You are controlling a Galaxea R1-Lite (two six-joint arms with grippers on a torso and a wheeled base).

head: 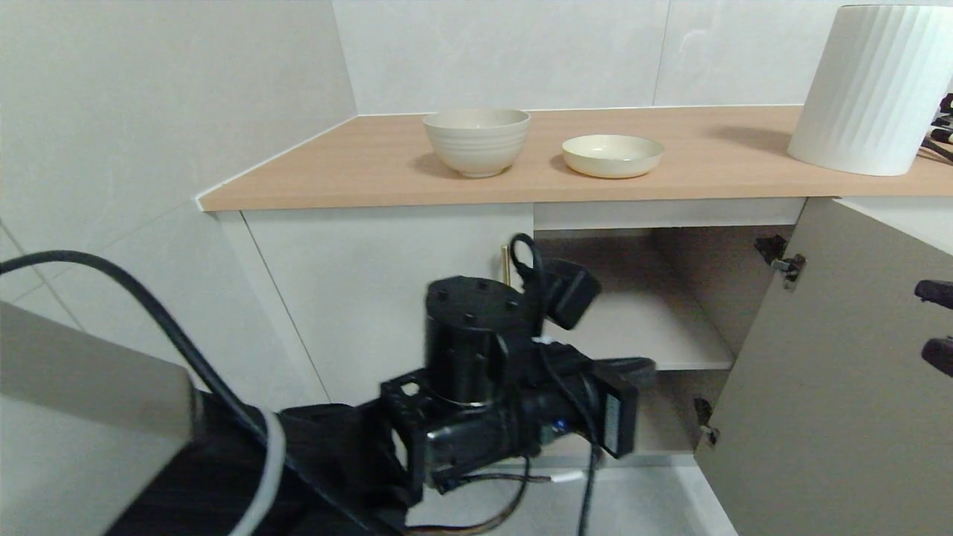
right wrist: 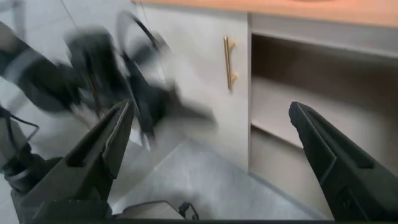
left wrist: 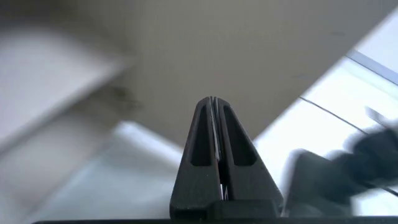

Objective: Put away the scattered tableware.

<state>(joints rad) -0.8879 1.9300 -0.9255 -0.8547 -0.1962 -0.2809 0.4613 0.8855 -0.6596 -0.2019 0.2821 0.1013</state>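
My left gripper (left wrist: 212, 109) is pressed together, the two black fingers (left wrist: 199, 155) flat against each other with nothing between them. It hangs low in front of the cabinet, over the pale floor (head: 640, 506) and near the bottom of the open compartment. My left arm (head: 476, 387) crosses the lower middle of the head view with its cables looped around it.

My right gripper (right wrist: 210, 109) is spread wide and holds nothing. Its fingertips (head: 936, 292) show at the right edge of the head view, beside the open cabinet door (head: 841, 387).

The tableware sits up on the wooden countertop (head: 357, 171). A ribbed cream bowl (head: 477, 141) stands upright above the closed cabinet door (head: 387, 298). A shallow cream dish (head: 612, 155) lies just beside it on the right, the two apart and not touching. Neither gripper is near them. Farther right on the same countertop stands a tall white ribbed container (head: 871, 89), well apart from the dish.

Below, the closed door carries a slim gold handle (head: 505, 265) along its inner edge. In the open compartment next to it, a pale shelf (head: 648, 327) runs across at mid height. A metal hinge (head: 785, 262) shows on the open door near its top.
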